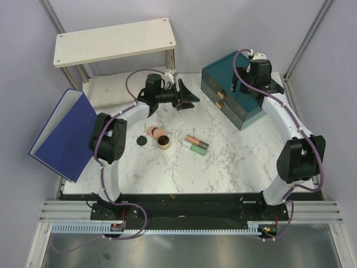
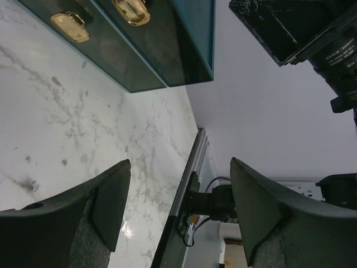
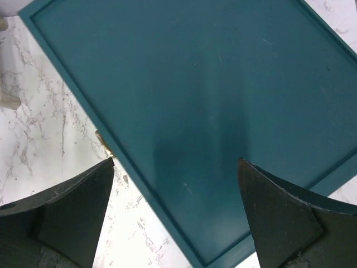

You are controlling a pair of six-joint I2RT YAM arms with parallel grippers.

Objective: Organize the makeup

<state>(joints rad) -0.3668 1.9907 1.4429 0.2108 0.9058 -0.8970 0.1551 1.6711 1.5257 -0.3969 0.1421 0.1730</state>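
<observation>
**Both arms are hovering by the drawer box; the makeup is lying loose**

A white marble table (image 1: 223, 173) is carrying the whole scene. In its middle the makeup is lying in a loose cluster. There is a dark green lid (image 1: 143, 141), two peach-pink compacts (image 1: 155, 132) touching each other, and a gold-rimmed tin (image 1: 164, 144) just beside them. A copper-black tube (image 1: 197, 140) and a mint-green tube (image 1: 195, 148) are lying side by side to the right.

Beyond the cluster, the left arm is reaching forward with its wrist turned toward the teal drawer box (image 1: 234, 95). The left gripper (image 2: 179, 163) is standing spread and gripping nothing, facing the gold drawer handles (image 2: 131, 11).

Farther back, the right arm is stretching over the box, and the right gripper (image 3: 175, 162) is hanging wide and empty, looking down at a slant on the lid.

Sorting appears to be barely starting, since both drawers are sitting shut. The next move is likely calling for a careful pinch on a handle and a straight pull, with the box being steadied.
</observation>
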